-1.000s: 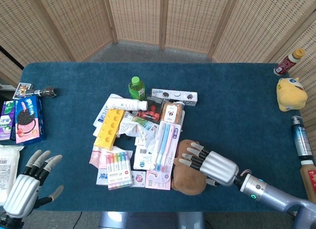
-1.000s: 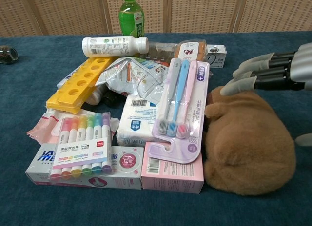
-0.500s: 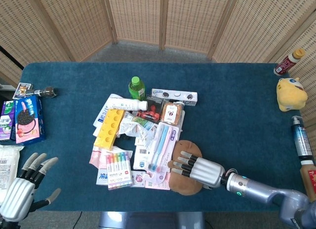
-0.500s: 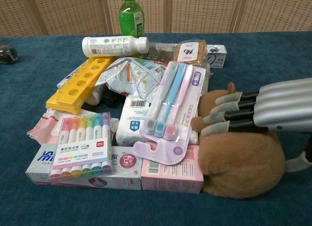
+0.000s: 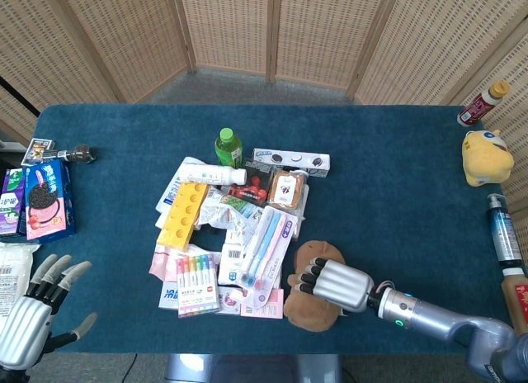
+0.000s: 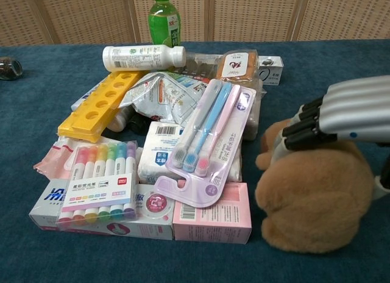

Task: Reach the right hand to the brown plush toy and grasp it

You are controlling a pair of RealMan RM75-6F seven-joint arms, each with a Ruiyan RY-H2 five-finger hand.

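Observation:
The brown plush toy point(image 5: 306, 312) lies at the right side of the pile near the table's front edge; in the chest view it is a large rounded brown lump point(image 6: 314, 204). My right hand point(image 5: 333, 284) lies on top of it with its fingers curled down over the toy's left side, gripping it. The chest view shows the dark fingertips point(image 6: 303, 120) bent onto the plush top. My left hand point(image 5: 29, 317) hovers at the front left corner, fingers spread, holding nothing.
Against the toy's left lie a toothbrush pack point(image 6: 204, 139) and a pink box point(image 6: 212, 213). The pile also holds highlighters point(image 5: 196, 276), a yellow tray point(image 5: 183, 214) and a green bottle point(image 5: 228, 145). A yellow plush point(image 5: 485, 156) and bottles line the right edge; cookie packs point(image 5: 45, 199) sit left.
The right hand's fingers went from stretched over the toy to curled down onto it. The toy and toothbrush pack shifted slightly left. The left hand shifted a little.

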